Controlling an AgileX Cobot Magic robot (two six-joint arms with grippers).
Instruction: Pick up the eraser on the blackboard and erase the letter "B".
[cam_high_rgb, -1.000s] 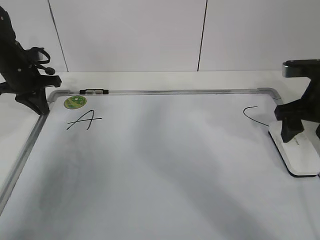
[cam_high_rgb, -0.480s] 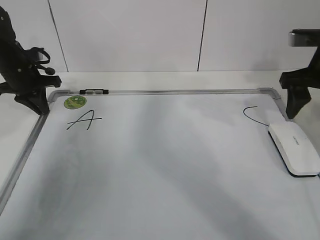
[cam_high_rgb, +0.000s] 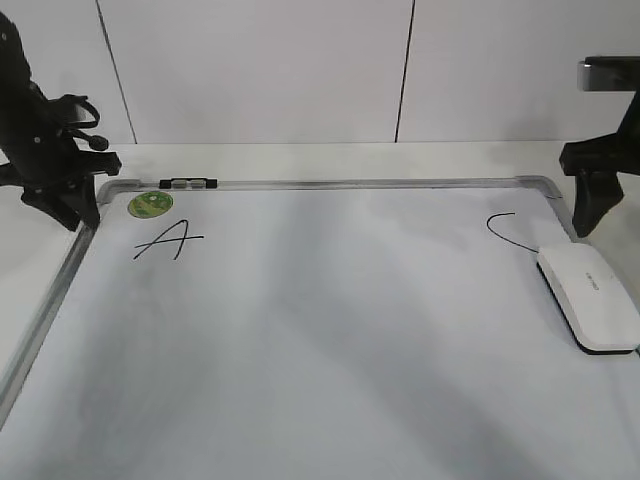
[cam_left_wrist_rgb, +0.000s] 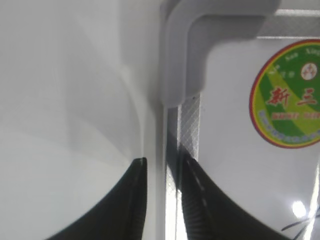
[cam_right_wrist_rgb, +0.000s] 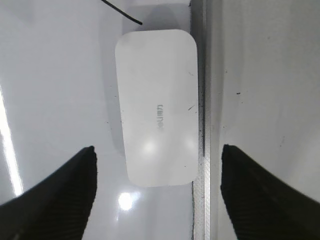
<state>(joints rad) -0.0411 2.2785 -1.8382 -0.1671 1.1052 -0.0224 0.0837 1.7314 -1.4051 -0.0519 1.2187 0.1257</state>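
Note:
The eraser (cam_high_rgb: 590, 297), a flat white block with a thin black base, lies on the whiteboard (cam_high_rgb: 320, 330) near its right edge. It also shows in the right wrist view (cam_right_wrist_rgb: 156, 106), beside the grey frame. My right gripper (cam_high_rgb: 585, 225) hangs open and empty above the board's far right corner; its jaws (cam_right_wrist_rgb: 157, 155) are wide apart over the eraser's near end. My left gripper (cam_high_rgb: 82, 218) is at the far left corner, jaws (cam_left_wrist_rgb: 162, 165) a narrow gap apart over the frame, holding nothing. An "A" (cam_high_rgb: 168, 240) and a "C" (cam_high_rgb: 505, 230) show. No "B" shows between them.
A green round sticker (cam_high_rgb: 150, 205) sits at the board's far left corner, also in the left wrist view (cam_left_wrist_rgb: 290, 95). A black clip (cam_high_rgb: 188, 183) is on the far frame. A white wall stands behind the table.
My right gripper has let go of the eraser and lifted up and away to the far right. The eraser stays where it lay. The left arm has barely moved.

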